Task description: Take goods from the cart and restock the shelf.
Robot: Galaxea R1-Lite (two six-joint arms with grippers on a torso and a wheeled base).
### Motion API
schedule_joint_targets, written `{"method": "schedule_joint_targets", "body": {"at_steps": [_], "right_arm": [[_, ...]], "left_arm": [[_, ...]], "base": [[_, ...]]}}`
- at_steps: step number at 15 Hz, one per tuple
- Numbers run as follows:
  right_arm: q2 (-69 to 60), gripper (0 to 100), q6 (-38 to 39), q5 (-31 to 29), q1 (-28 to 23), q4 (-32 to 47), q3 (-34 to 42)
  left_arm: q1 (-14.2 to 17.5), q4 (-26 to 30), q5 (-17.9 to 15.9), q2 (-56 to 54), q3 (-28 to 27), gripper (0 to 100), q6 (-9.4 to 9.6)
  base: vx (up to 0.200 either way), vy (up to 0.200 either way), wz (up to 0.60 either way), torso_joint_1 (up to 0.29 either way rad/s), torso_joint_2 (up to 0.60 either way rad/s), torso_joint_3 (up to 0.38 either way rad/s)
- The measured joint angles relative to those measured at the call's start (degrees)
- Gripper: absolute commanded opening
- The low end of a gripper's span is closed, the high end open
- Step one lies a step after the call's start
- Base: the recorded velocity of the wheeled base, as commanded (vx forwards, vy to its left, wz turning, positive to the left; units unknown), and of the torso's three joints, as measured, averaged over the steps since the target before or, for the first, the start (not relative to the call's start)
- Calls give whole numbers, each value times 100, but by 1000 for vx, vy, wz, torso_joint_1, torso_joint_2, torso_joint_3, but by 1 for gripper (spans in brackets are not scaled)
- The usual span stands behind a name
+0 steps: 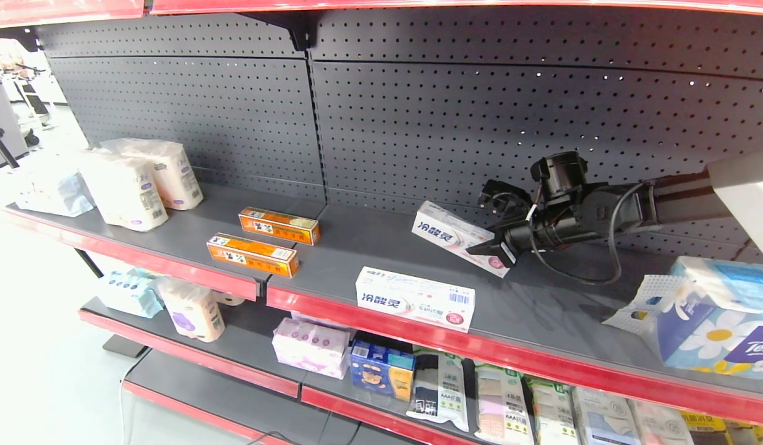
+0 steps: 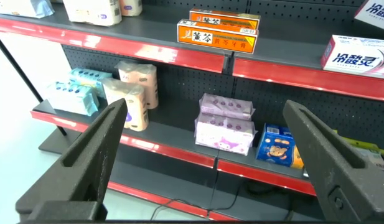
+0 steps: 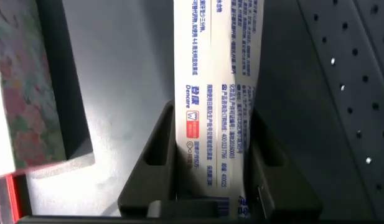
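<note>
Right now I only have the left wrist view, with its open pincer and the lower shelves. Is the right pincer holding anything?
Observer: Yes. The right pincer is shut on a white toothpaste box, over the grey shelf.
Operator: Where is that relative to the toothpaste box I can see at the red edge?
Observer: It is behind the front toothpaste box, nearer the pegboard, and it lies at a slant to the edge.
Operator: Is there anything further right on that shelf?
Observer: A blue and white tissue pack sits at the right end.
</note>
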Motion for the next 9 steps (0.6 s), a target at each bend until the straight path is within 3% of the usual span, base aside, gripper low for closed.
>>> {"method": "schedule_joint_targets", "body": {"at_steps": [9], "right_arm": [[61, 0, -197, -35, 195, -5, -113]], "left_arm": [[0, 0, 0, 0, 0, 100, 2]], "base": [[0, 0, 0, 0, 0, 0]]}}
